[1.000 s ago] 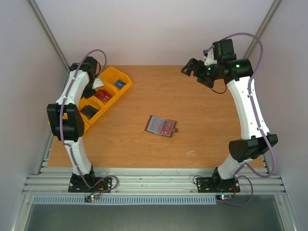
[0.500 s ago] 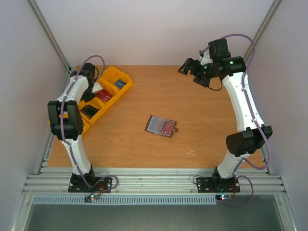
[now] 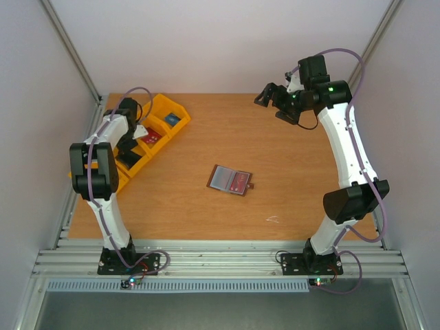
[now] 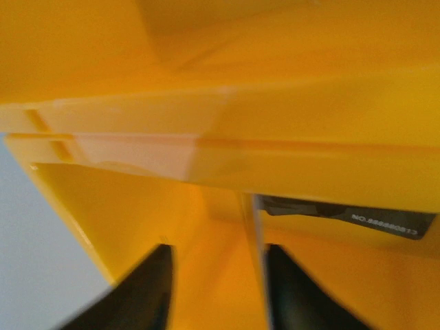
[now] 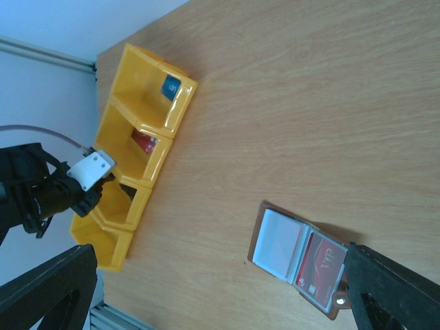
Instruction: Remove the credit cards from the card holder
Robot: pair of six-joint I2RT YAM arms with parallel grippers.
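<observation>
1. Bare tabletop (image 3: 289,199) rings the card holder (image 3: 230,180) on every side — open from above.
2. Far left of it, yellow bins (image 3: 159,104) crowd the left gripper (image 4: 218,251), walls close around its parted fingers.

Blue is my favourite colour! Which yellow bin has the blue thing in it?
The end bin farthest from the arm bases holds the blue thing; the next bin holds a red one.

A yellow bin wall (image 4: 275,165) half hides a dark card (image 4: 344,214).
</observation>
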